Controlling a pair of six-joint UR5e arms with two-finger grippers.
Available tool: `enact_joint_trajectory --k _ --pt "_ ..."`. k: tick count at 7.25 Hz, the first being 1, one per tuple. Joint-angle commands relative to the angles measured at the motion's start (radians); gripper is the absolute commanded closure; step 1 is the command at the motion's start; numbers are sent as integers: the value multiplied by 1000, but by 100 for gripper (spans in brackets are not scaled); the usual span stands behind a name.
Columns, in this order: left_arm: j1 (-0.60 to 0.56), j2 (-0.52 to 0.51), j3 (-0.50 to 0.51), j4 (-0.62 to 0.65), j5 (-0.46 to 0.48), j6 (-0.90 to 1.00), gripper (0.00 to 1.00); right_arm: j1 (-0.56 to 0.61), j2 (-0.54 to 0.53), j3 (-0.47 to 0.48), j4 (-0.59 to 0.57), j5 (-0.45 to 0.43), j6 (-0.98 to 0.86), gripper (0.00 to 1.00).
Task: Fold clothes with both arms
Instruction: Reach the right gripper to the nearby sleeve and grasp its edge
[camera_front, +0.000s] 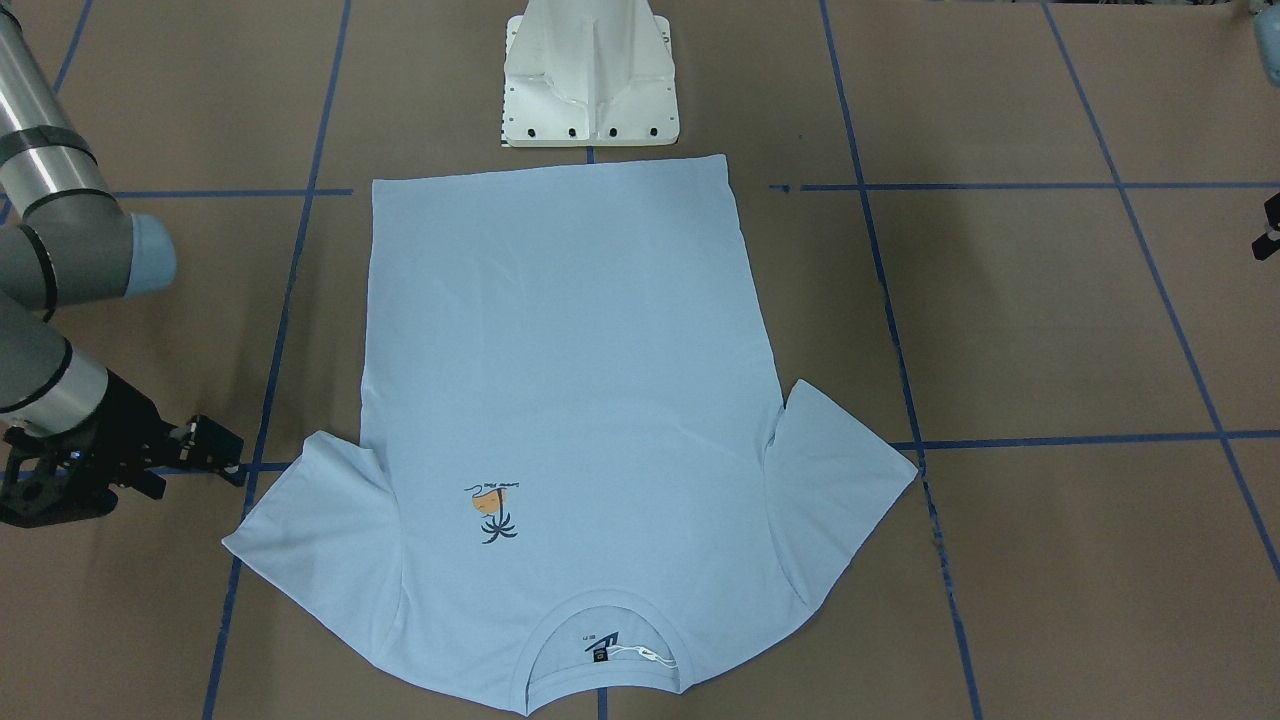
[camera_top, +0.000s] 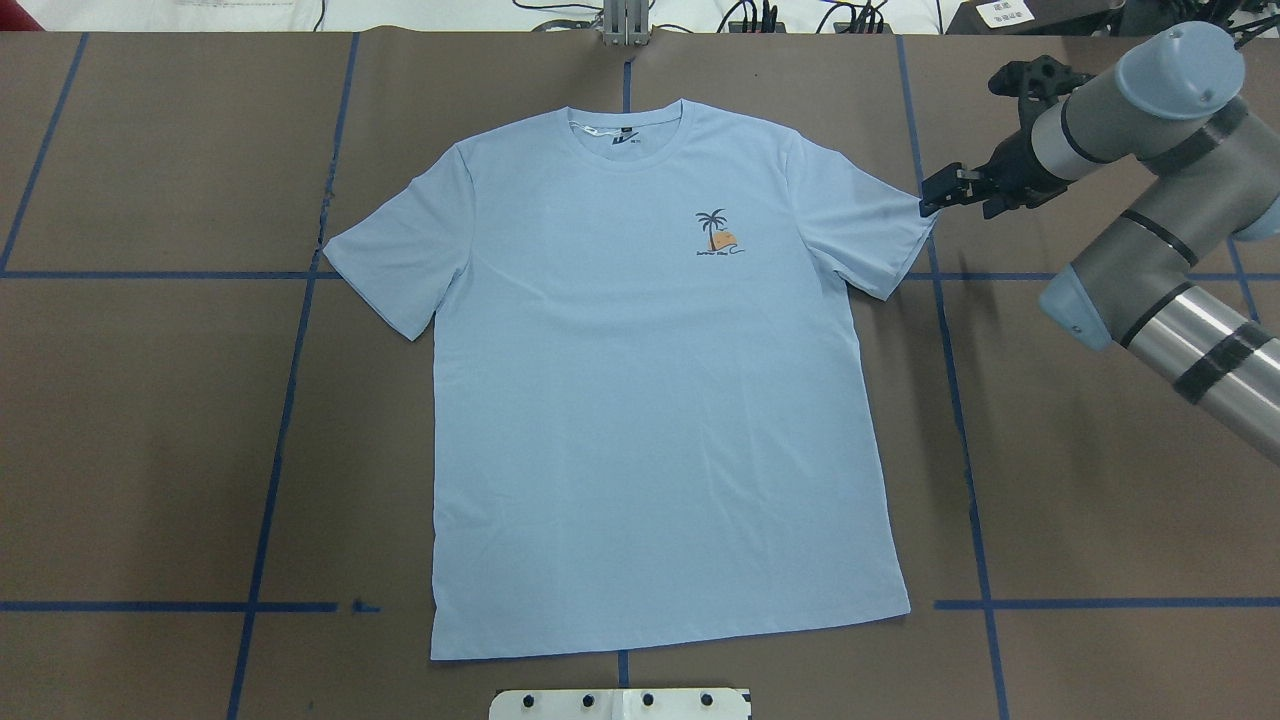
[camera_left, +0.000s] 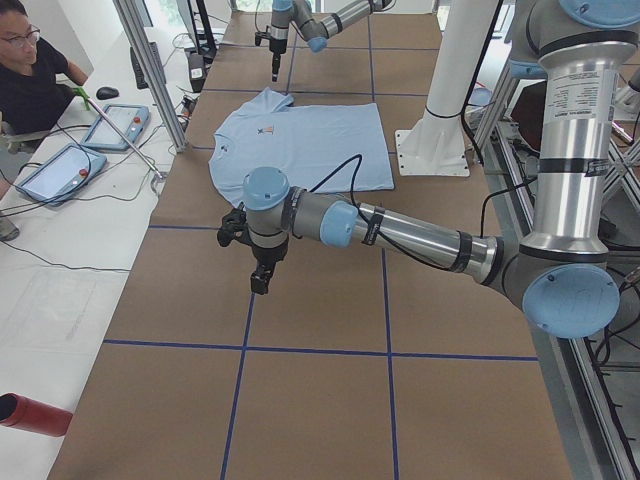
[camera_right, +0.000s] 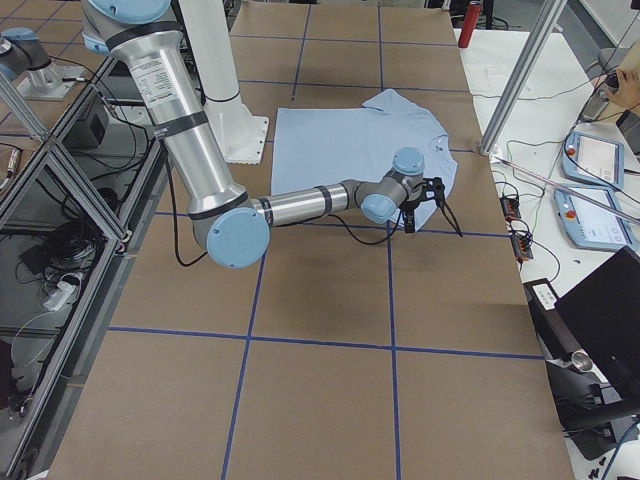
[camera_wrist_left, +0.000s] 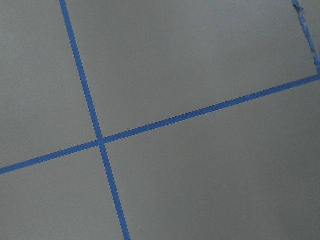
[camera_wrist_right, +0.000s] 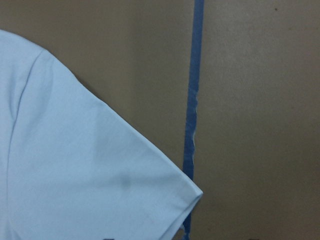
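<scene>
The pale blue T-shirt (camera_top: 650, 380) lies flat and spread out, face up, with the palm print (camera_top: 718, 233) on its chest and the collar at the far side. My right gripper (camera_top: 968, 192) hovers just off the tip of the shirt's sleeve (camera_top: 865, 230), pointing down, with its jaws apart and empty. It also shows in the front-facing view (camera_front: 185, 462). The right wrist view shows that sleeve's corner (camera_wrist_right: 100, 175) beside blue tape. My left gripper (camera_left: 260, 280) hangs over bare table well away from the shirt; I cannot tell whether it is open.
Blue tape lines (camera_top: 290, 400) cross the brown table. The white pedestal base (camera_front: 590, 80) stands right at the shirt's hem. An operator (camera_left: 30, 80) sits by tablets at a side table. The left wrist view shows only the table and a tape cross (camera_wrist_left: 100, 140).
</scene>
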Motion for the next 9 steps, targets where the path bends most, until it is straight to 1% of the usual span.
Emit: enact_joint_trajectory --k 1,3,4,5,6,7,8,9 --pt "2 -2 6 -2 -2 -1 0 -17 44 -57 19 -77 9 12" --pt "0 -2 6 -2 -1 -1 0 -42 55 -93 20 -103 8 18" --pt "0 -2 4 -2 -2 -1 0 -46 54 -94 19 -103 8 22" --pt "0 -2 4 -2 -2 -1 0 -47 54 -94 19 -105 8 34" --pt "2 -2 4 -2 -2 -1 0 -47 52 -94 19 -105 8 73" --pt "0 -2 3 -2 -2 -1 0 -47 48 -94 19 -103 3 97" --pt "0 -2 3 -2 -2 -1 0 -45 38 -97 19 -103 -1 100" --pt "0 -2 4 -2 -1 -1 0 -43 34 -97 19 -103 -3 100"
